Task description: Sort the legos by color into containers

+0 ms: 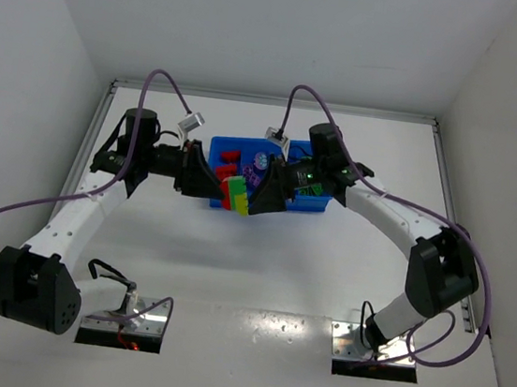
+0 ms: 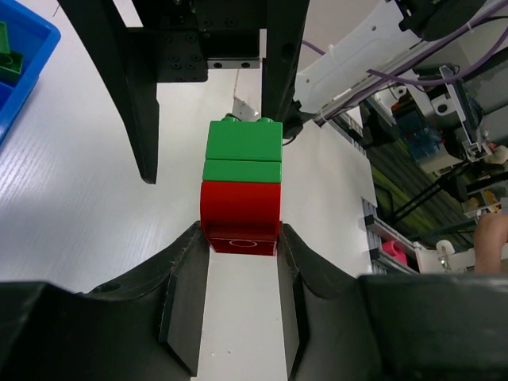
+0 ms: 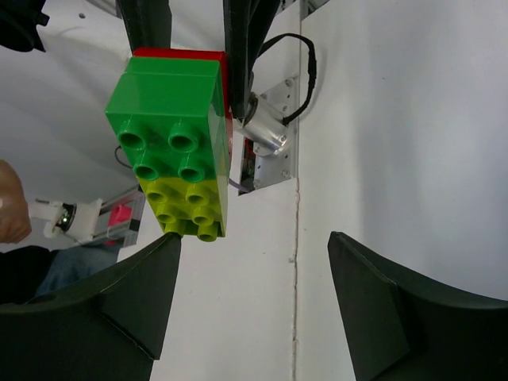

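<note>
Currently my left gripper (image 2: 240, 246) clamps the red brick (image 2: 240, 210); my right gripper (image 3: 252, 238) hangs released, so I'd centre it squarely around the green brick (image 3: 167, 103) before closing

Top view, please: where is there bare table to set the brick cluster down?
The widest bare table lies between the blue tray and the arm bases. A narrower strip runs behind the tray to the back wall. It is crowded at the tray's near edge, where the left pincer, gripping the brick cluster, faces the open right pincer.
</note>
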Controlling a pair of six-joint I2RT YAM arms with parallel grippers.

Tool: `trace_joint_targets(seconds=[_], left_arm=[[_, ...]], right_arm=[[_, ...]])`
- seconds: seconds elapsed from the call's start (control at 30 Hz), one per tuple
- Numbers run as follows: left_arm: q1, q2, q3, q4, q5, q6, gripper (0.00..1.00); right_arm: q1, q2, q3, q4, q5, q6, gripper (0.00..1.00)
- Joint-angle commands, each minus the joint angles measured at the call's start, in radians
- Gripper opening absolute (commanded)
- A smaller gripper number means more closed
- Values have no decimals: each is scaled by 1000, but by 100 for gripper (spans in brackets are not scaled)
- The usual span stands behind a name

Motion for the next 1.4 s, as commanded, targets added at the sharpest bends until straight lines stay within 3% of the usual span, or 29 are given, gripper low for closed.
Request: trace_joint_targets(seconds=[0.0,0.57,1.37], left_arm=[[-16,4,27,34,31,19,5],[-16,4,9,34,11,28,5],[-16,-5,-10,43,23,37,0]], right_arm=[[29,8,59,73,-43,24,75],[38,-90,31,52,-102,-18,75],[47,-9,88,43,-75,-18,73]])
